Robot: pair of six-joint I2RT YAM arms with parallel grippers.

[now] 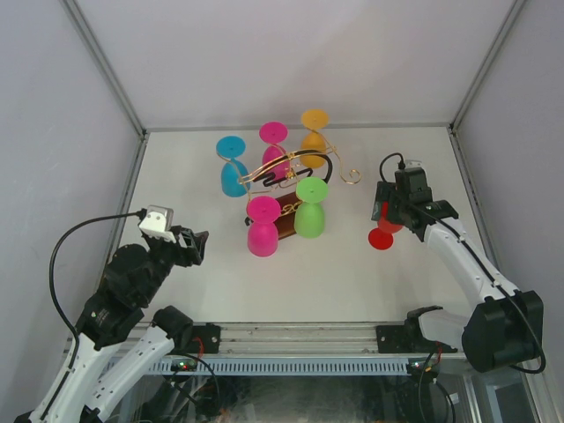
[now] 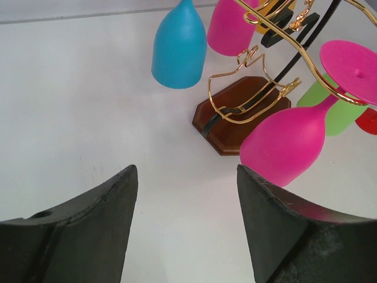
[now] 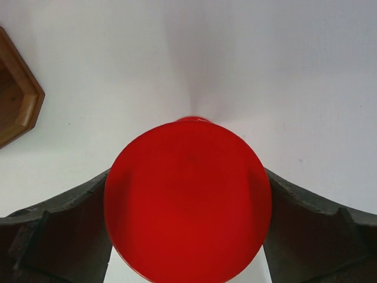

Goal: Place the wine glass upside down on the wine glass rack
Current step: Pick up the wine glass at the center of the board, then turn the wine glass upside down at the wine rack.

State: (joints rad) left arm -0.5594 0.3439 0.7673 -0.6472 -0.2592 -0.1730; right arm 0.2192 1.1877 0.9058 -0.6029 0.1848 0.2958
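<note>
The red wine glass [image 1: 382, 236] is on the table right of the rack, and in the right wrist view its open bowl [image 3: 187, 200] faces the camera. My right gripper [image 1: 386, 215] reaches down over it, one finger on each side [image 3: 65, 218]. The bowl hides whether the pads touch the glass. The wine glass rack [image 1: 291, 164], gold wire on a brown wooden base [image 2: 235, 127], stands at the table's middle; a corner of that base [image 3: 15, 112] also shows in the right wrist view. My left gripper [image 1: 196, 245] hovers open and empty near the left side [image 2: 187, 177].
Several coloured glasses hang upside down on the rack: blue [image 1: 233, 174], pink [image 1: 273, 141], orange [image 1: 314, 130], green [image 1: 310, 211] and a second pink [image 1: 263, 229]. One curled gold arm [image 1: 351, 176] sticks out towards the right. White walls enclose the table.
</note>
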